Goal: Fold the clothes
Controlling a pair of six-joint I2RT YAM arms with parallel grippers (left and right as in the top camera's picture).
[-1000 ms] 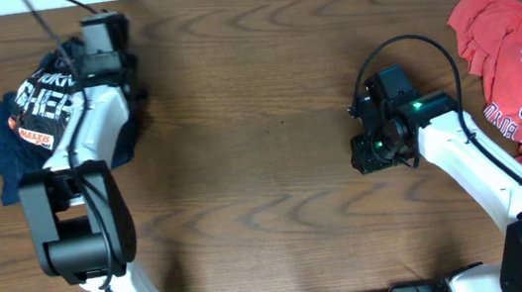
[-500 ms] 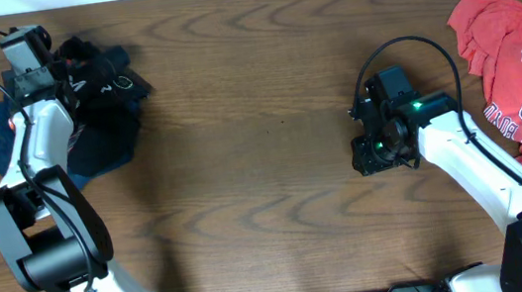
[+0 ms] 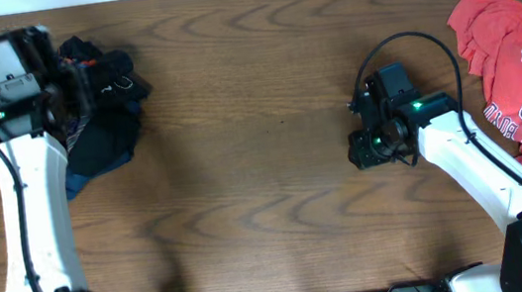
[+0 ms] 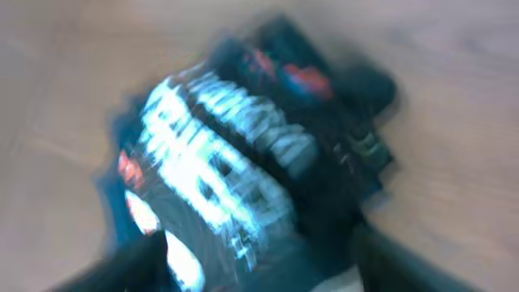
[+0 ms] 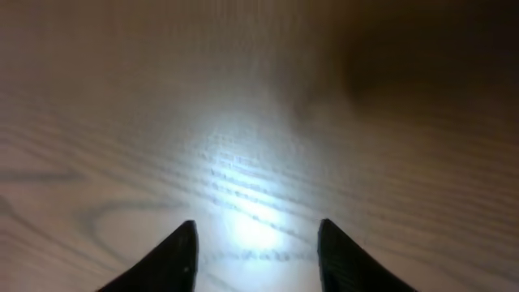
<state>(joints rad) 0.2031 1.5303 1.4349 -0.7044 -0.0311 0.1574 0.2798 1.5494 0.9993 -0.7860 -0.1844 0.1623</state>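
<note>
The black jersey (image 3: 107,93) lies bunched in a heap at the table's far left. In the blurred left wrist view the jersey (image 4: 219,154) shows white block lettering and orange patches. My left gripper (image 3: 73,93) sits at the heap's left edge. Its fingers stand wide apart in the left wrist view, left gripper (image 4: 259,269), with cloth lying between and ahead of them. My right gripper (image 3: 362,152) hovers open over bare wood right of centre. In its own view the right gripper (image 5: 258,243) has nothing between its dark fingertips (image 5: 182,251).
A crumpled red T-shirt (image 3: 520,64) with white lettering lies at the far right edge, beside the right arm. The brown wooden table (image 3: 251,147) stretches between the two arms. A black cable (image 3: 408,43) loops above the right wrist.
My left arm has swung left and back off the jersey and its jaws have spread apart. The jersey is still a crumpled heap with its lettering up. The right gripper opened slightly.
</note>
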